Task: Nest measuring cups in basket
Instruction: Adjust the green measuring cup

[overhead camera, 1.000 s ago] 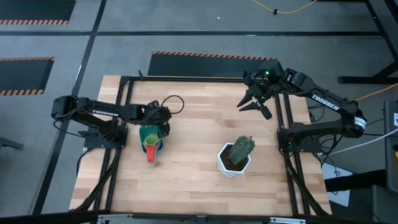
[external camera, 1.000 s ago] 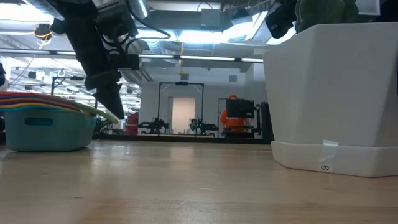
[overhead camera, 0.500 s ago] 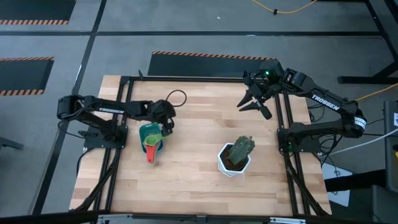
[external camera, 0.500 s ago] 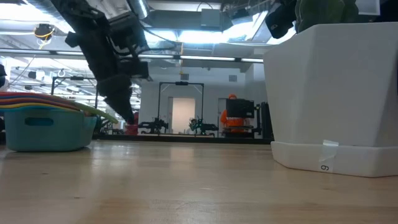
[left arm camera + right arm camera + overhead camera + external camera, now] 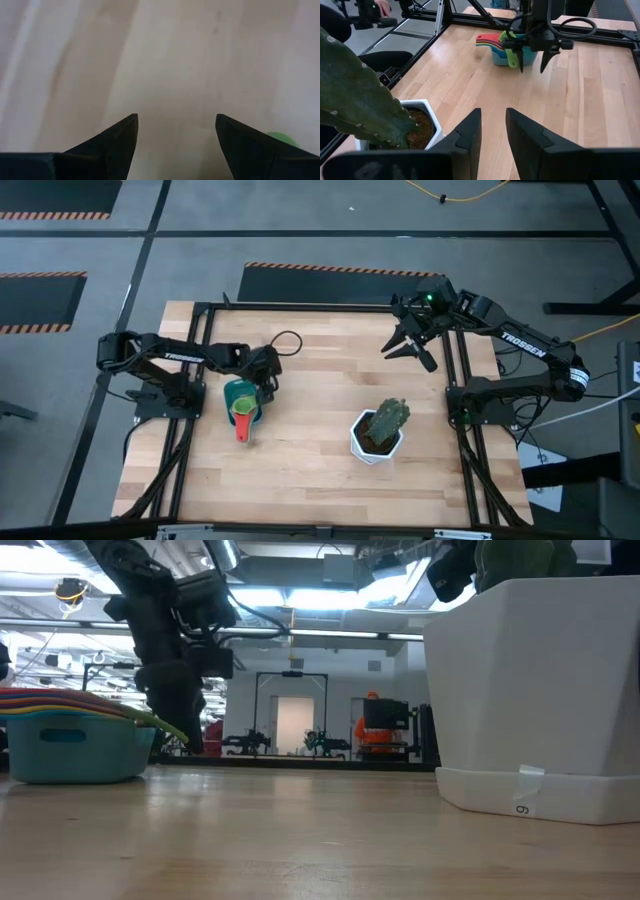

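The wooden table [image 5: 310, 460] takes up most of the overhead shot, with a dark arm coming in from each side. Next biggest thing is the white pot [image 5: 375, 438] holding a cactus [image 5: 390, 416], sitting toward the right side of the table, well apart from everything else (in the low view it fills most of the right third of the frame). Over on the left side sits the teal basket [image 5: 240, 395], and the measuring cups [image 5: 243, 413] are already stacked inside it, their handles fanning out past the rim in red, orange, yellow and green, with the red one sticking out farthest on the overhead shot. The left gripper [image 5: 270, 383] hangs just beside the basket, on the side toward the table's middle, pointing down at bare wood with its fingers spread apart and nothing between them; a sliver of green handle shows at the edge of its wrist view. The right gripper [image 5: 403, 348] waits up by the far right corner of the table, fingers a narrow gap apart and holding nothing.
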Controlling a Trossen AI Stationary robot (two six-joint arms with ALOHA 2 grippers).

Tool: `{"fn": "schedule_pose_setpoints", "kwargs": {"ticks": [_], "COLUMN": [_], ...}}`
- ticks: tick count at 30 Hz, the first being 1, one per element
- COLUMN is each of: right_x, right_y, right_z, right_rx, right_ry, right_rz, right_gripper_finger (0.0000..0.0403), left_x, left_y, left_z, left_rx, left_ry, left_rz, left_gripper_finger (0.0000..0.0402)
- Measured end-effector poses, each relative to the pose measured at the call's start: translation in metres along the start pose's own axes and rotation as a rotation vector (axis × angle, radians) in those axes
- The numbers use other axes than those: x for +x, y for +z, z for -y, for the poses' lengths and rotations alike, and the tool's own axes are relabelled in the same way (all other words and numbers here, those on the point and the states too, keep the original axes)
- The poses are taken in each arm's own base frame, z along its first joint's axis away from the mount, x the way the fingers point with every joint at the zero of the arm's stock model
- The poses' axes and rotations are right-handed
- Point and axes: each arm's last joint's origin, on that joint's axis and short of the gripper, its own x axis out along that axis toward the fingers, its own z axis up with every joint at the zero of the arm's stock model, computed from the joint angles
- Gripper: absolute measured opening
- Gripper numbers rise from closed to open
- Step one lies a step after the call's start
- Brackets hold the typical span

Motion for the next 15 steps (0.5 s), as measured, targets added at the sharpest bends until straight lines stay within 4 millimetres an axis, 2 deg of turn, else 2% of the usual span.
{"fn": "schedule_pose_setpoints", "kwargs": {"ticks": [15], "right_x": [0.0], "right_y": [-0.0006], "right_z": [-0.0003], "right_rx": [0.006], "right_ry": [0.002], "right_rz": [-0.005], "right_gripper_finger": [0.0094], "left_x": [-0.0008], "left_y": [-0.0001], "left_z": [0.0053], "left_rx": [-0.007], "left_ry": [-0.182], "left_rz": [-0.009], "left_gripper_finger": [0.0261]}}
